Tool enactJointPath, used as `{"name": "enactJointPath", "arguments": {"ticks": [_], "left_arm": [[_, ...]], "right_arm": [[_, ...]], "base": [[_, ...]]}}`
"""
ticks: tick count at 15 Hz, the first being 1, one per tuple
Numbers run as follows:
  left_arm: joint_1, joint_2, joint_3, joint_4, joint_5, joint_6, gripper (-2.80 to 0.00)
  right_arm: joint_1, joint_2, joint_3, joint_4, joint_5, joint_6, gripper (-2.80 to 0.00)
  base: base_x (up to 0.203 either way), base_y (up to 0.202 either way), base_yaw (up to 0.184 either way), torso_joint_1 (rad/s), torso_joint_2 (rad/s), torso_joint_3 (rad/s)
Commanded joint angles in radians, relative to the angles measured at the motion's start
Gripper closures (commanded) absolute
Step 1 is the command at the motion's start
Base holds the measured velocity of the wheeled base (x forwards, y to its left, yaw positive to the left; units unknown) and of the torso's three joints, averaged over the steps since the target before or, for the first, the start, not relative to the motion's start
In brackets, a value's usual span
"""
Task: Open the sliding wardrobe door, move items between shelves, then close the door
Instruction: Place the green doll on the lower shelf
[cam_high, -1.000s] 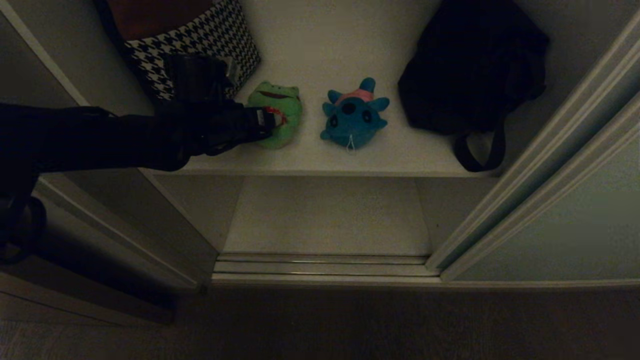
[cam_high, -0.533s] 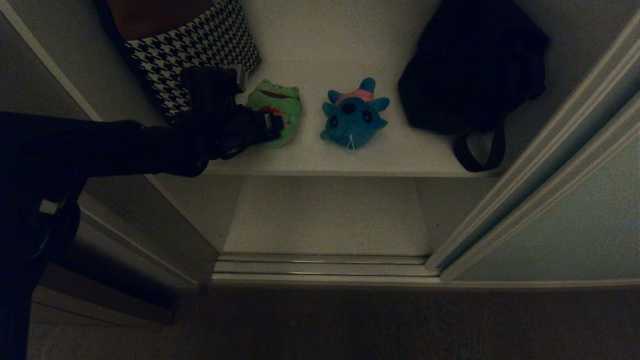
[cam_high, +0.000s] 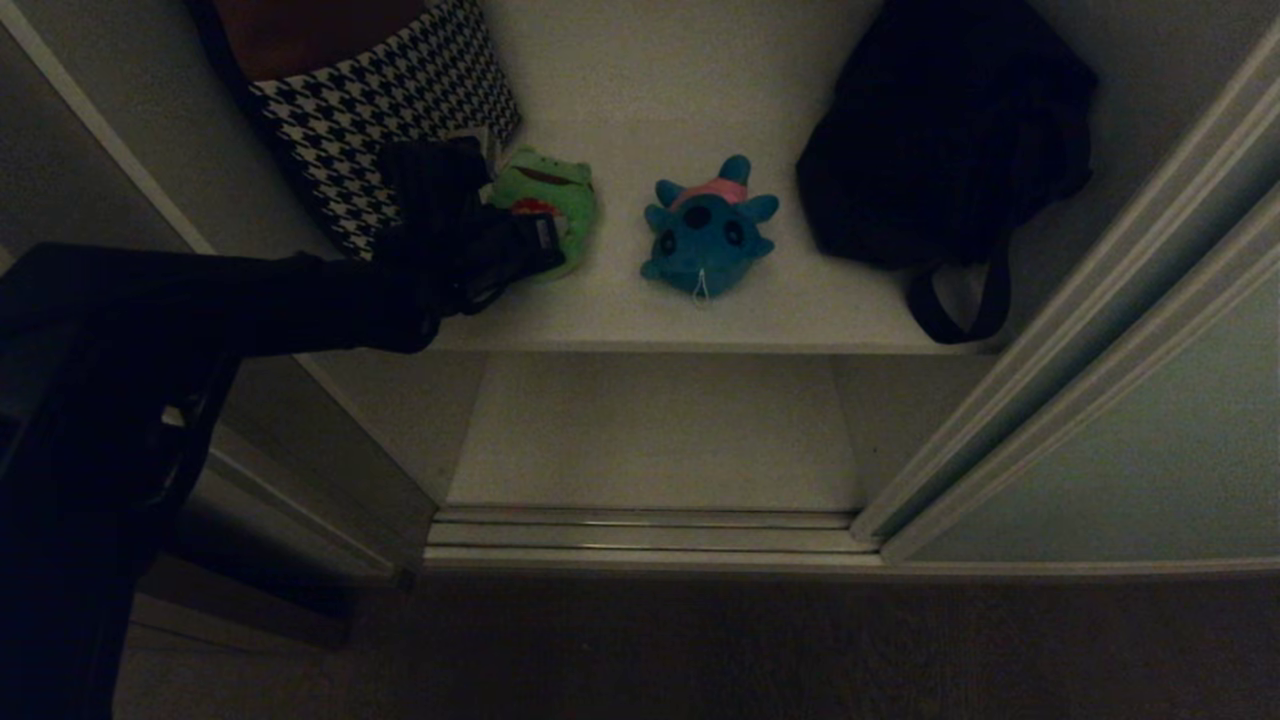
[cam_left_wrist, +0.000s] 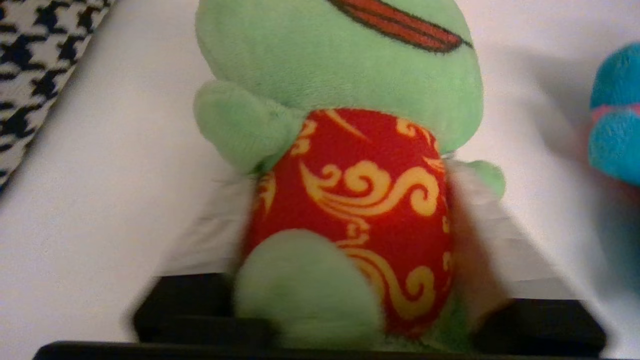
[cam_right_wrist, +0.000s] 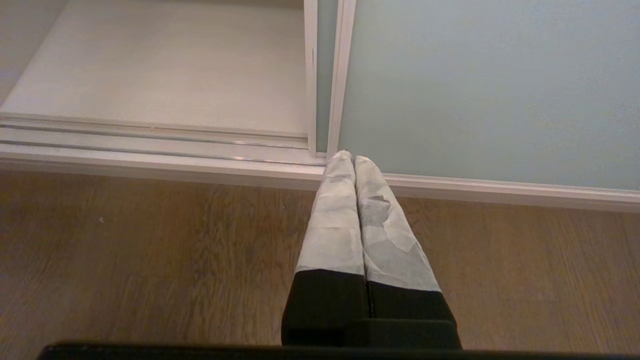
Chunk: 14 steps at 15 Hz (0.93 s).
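The sliding wardrobe door (cam_high: 1120, 430) is already slid aside, to the right; both plush toys are seen on the upper shelf (cam_high: 650, 310), so the moving and closing are judged left to do; the green frog (cam_high: 548, 195), lying with its head toward the back, is flanked by the left gripper (cam_left_wrist: 350, 240), whether clamped cannot be told; the right gripper (cam_right_wrist: 348, 160), pressed together and empty, is parked above the floor.
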Motion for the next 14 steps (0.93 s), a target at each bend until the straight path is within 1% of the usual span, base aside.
{"name": "enactJointPath", "arguments": {"ticks": [1, 5, 8, 10, 12, 14], "left_arm": [[0.0, 0.017, -0.012, -0.007, 0.001, -0.001, 0.0], [-0.006, -0.041, -0.014, 0.005, 0.001, -0.005, 0.0], [-0.039, -0.148, 0.01, 0.036, 0.002, -0.01, 0.0], [-0.066, -0.245, 0.064, 0.074, 0.002, -0.01, 0.0], [-0.096, -0.352, 0.143, 0.119, 0.007, -0.01, 0.0], [-0.118, -0.468, 0.232, 0.175, 0.038, -0.008, 0.0]], "right_arm": [[0.0, 0.0, 0.0, 0.0, 0.0, 0.0, 0.0], [0.0, 0.0, 0.0, 0.0, 0.0, 0.0, 0.0], [0.0, 0.0, 0.0, 0.0, 0.0, 0.0, 0.0], [0.0, 0.001, 0.0, 0.0, 0.0, 0.0, 0.0], [0.0, 0.002, 0.0, 0.0, 0.0, 0.0, 0.0], [0.0, 0.0, 0.0, 0.0, 0.0, 0.0, 0.0]], "base": [[0.0, 0.0, 0.0, 0.0, 0.0, 0.0], [0.0, 0.0, 0.0, 0.0, 0.0, 0.0], [0.0, 0.0, 0.0, 0.0, 0.0, 0.0], [0.0, 0.0, 0.0, 0.0, 0.0, 0.0], [0.0, 0.0, 0.0, 0.0, 0.0, 0.0], [0.0, 0.0, 0.0, 0.0, 0.0, 0.0]]}}
